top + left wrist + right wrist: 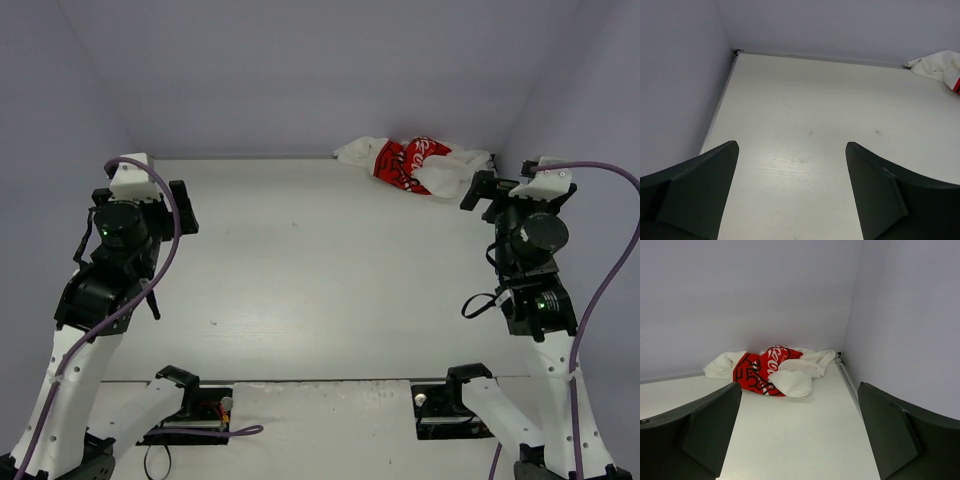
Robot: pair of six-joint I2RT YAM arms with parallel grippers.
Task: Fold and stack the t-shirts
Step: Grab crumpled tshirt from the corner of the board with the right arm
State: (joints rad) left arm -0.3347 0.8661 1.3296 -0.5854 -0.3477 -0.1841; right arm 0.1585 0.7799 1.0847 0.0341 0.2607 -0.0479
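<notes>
A white t-shirt (415,165) with a red print and white script lies crumpled at the table's far right corner. It shows in the right wrist view (772,372) ahead of the fingers, and its white edge shows at the right edge of the left wrist view (937,65). My right gripper (482,190) is open and empty, just right of and a little nearer than the shirt. My left gripper (182,208) is open and empty at the left side, far from the shirt.
Pale walls close the table at the back (320,80), left and right. A metal strip (722,95) runs along the left wall's foot. The arm bases and cables (200,415) sit at the near edge.
</notes>
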